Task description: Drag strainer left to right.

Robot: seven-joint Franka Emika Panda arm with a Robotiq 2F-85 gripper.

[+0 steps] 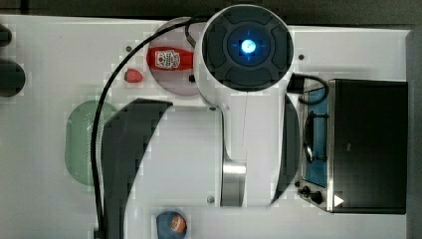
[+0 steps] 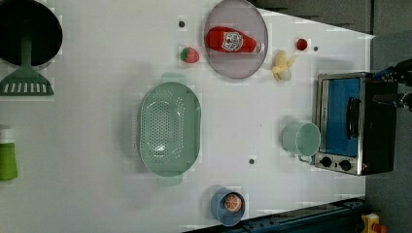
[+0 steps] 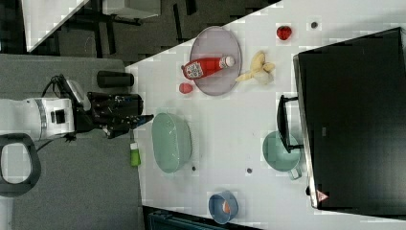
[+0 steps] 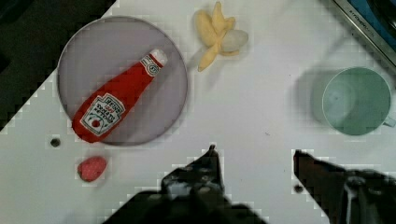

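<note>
The strainer (image 2: 169,128) is a pale mint-green oval basket dotted with holes, with a tab at each end, standing on the white table. In the top view the strainer (image 1: 79,142) lies at the left, half covered by a dark arm link. The right view puts my gripper (image 3: 146,117) just beyond the upper left rim of the strainer (image 3: 171,142), seemingly raised above it and apart from it. My gripper (image 4: 254,156) is open in the wrist view, its two dark fingertips (image 4: 212,154) wide apart over bare table with nothing between them.
A grey plate (image 2: 252,63) holds a ketchup bottle (image 2: 231,40), with a strawberry (image 2: 189,55) and a banana (image 2: 283,65) beside it. A mint cup (image 2: 302,139) stands by the toaster oven (image 2: 352,124). A blue bowl (image 2: 218,209), a green bottle (image 2: 7,158) and a spatula (image 2: 26,80) lie nearby.
</note>
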